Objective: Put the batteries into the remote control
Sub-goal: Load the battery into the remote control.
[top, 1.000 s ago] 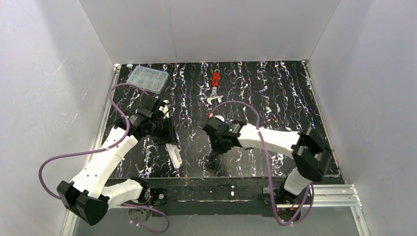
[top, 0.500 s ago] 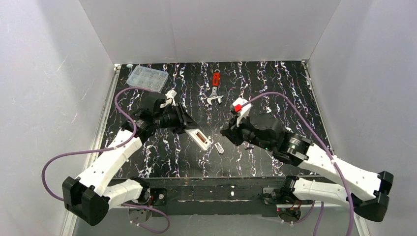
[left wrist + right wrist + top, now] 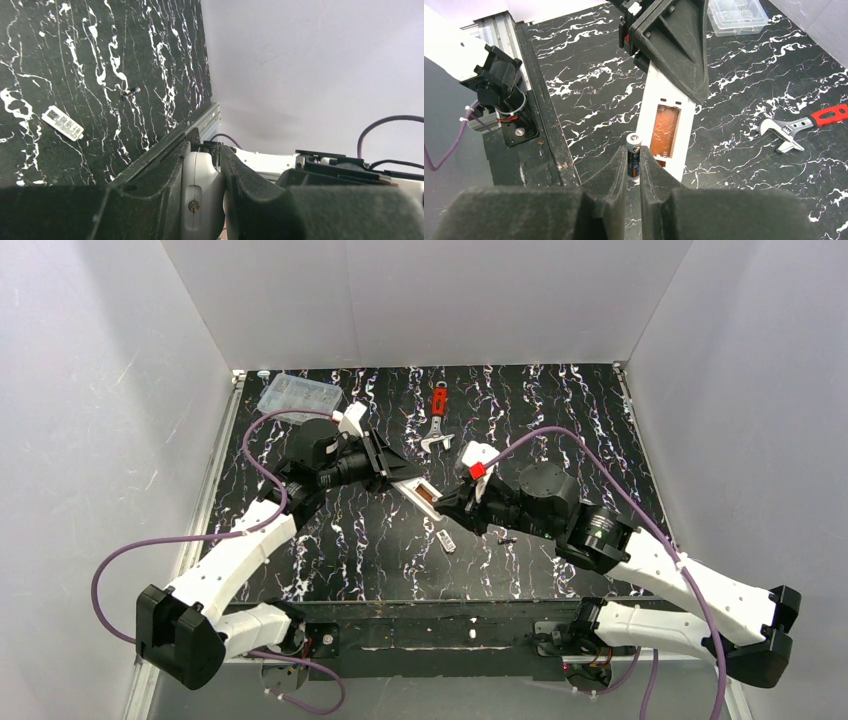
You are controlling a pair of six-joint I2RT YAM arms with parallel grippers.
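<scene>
The left arm rises from its base at 7 o'clock of the table and bends in toward the centre. The left gripper point(image 3: 397, 473) is clamped on one end of the slim white rectangular remote control point(image 3: 665, 125). The remote sticks out of the jaws toward 4 o'clock, lifted clear of the surface. Its reddish open recess faces up toward the right wrist camera. In the left wrist view the pale body of the remote sits pinched between the two black fingers point(image 3: 165, 190).

The right arm comes in from 5 o'clock, elbow low and forearm stretched toward the centre. The right gripper point(image 3: 633, 167) is closed on a small dark cylindrical battery point(image 3: 633, 145), which stands upright between its fingertips. The battery's tip is just beside the near left edge of the recess. Whether they touch cannot be told.

The black table with white marbled veining point(image 3: 560, 420) carries a red-handled adjustable wrench point(image 3: 437, 420) at 12 o'clock of the remote. A clear plastic compartment box point(image 3: 298, 395) lies at 10 o'clock, near the far left corner. A small loose white rectangular piece point(image 3: 446, 541) lies flat at 5 o'clock. A tiny dark item point(image 3: 505, 539) near it is too small to identify. Plain white walls point(image 3: 430, 300) enclose three sides, and a metal rail runs along the edges.
</scene>
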